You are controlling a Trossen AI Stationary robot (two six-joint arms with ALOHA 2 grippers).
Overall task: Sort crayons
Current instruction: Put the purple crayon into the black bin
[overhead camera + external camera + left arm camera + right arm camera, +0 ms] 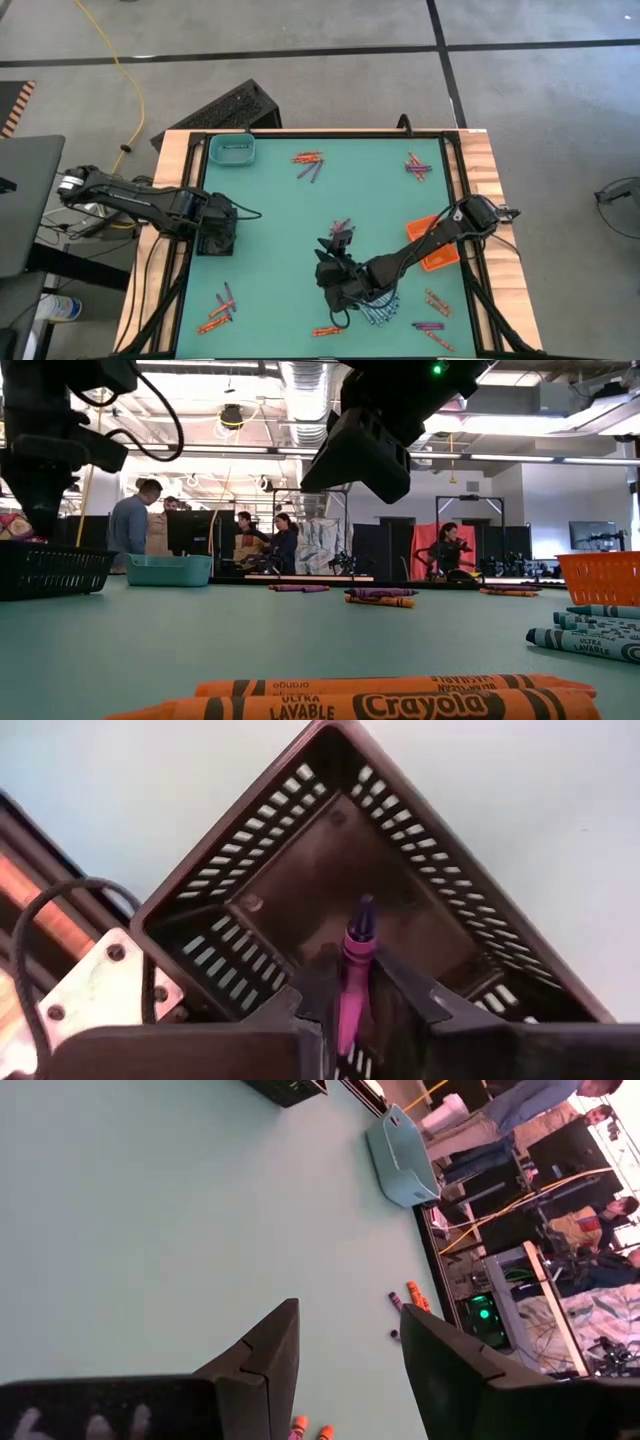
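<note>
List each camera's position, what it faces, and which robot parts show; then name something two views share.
High view: overhead, straight down on the green table; both arms show.
Low view: table height, looking across at crayons and the room; arms hang overhead.
Left wrist view: above the black tray; left gripper around a purple crayon.
Right wrist view: looks across the table; right gripper open, empty.
Shared: the teal tray shows in high, low and right wrist views.

We see a purple crayon [355,975] between the left gripper's [362,1010] dark fingers, black slotted tray [300,870] right beneath. Teal table [380,200]; orange tray [432,250] beside the right arm; teal tray [232,150] beyond the left gripper; orange crayons [390,698] carry black lettering.
</note>
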